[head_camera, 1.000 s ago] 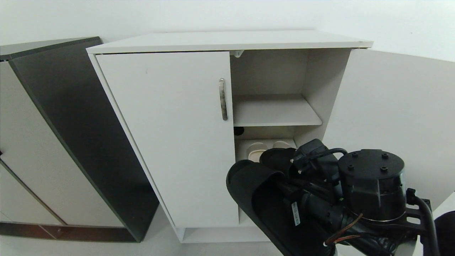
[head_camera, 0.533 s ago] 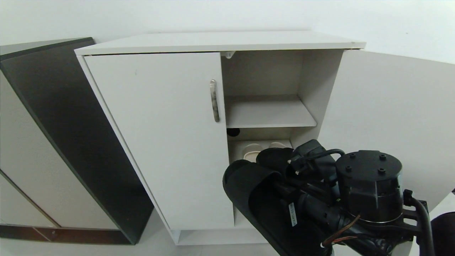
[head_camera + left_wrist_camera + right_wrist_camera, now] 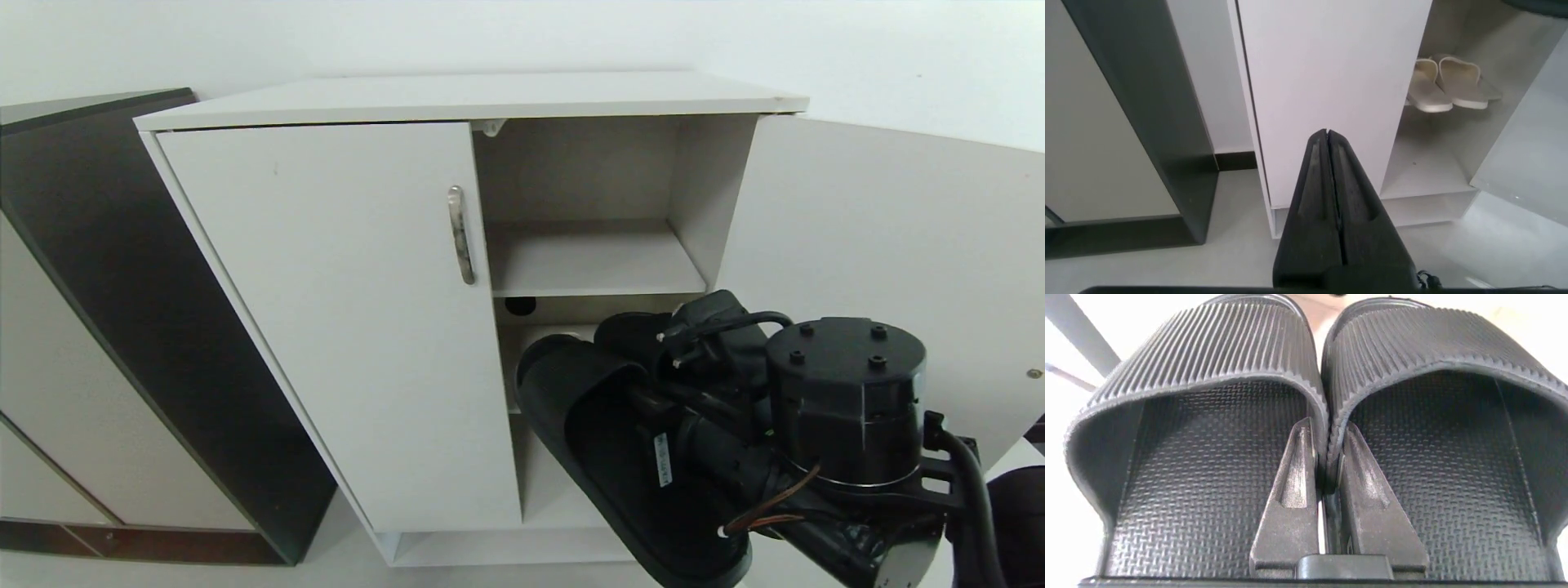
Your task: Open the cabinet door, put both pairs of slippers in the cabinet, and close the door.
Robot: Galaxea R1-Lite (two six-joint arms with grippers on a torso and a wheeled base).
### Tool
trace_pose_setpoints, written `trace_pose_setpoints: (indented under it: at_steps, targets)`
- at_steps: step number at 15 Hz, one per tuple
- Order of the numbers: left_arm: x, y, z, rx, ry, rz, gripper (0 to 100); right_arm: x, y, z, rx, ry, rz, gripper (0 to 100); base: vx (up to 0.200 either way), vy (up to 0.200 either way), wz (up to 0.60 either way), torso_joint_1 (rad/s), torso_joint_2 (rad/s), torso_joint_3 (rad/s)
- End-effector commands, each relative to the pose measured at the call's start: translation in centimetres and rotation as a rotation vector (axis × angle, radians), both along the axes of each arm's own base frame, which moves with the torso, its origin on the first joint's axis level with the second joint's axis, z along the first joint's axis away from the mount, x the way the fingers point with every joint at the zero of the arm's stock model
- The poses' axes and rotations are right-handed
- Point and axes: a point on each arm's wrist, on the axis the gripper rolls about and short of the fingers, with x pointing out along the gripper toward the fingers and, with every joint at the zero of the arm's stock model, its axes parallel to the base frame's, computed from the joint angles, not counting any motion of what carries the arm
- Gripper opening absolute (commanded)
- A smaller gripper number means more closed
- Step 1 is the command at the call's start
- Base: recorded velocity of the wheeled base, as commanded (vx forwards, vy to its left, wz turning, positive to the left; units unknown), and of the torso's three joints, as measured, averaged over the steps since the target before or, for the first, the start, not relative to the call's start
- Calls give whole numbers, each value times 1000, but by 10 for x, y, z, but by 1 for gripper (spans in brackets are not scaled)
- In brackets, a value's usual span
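Note:
The white cabinet (image 3: 326, 327) stands with its left door (image 3: 343, 327) shut and its right door (image 3: 890, 269) swung wide. A beige pair of slippers (image 3: 1449, 82) lies on the lower shelf. My right gripper (image 3: 1324, 469) is shut on the black pair of slippers (image 3: 604, 433), pinching their two inner edges together. It holds them in front of the open right compartment, toes toward the cabinet. My left gripper (image 3: 1327, 147) is shut with nothing in it, low in front of the shut left door.
A separate dark-sided cabinet with light doors stands to the left of the white cabinet. The upper shelf (image 3: 588, 261) of the open compartment is bare. Grey floor (image 3: 1233, 245) runs along the cabinet's base.
The head camera has shifted, so the cabinet sits further left in the picture. The black slippers now cover the beige pair and sit closer to the lower shelf opening.

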Motion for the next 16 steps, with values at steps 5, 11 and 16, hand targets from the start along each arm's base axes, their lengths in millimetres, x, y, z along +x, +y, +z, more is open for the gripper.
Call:
trace_pose_setpoints:
  at_steps: [5,11,16]
  targets:
    - [0,0,0,1,0,0,0,17,45,23,43,-45,-261,0,0,0,0,0,0,0]
    - [0,0,0,1,0,0,0,46,64,31,90,-35,-357,0,0,0,0,0,0,0]
    - [0,0,0,1,0,0,0,45,65,42,93,2,-365,0,0,0,0,0,0,0]
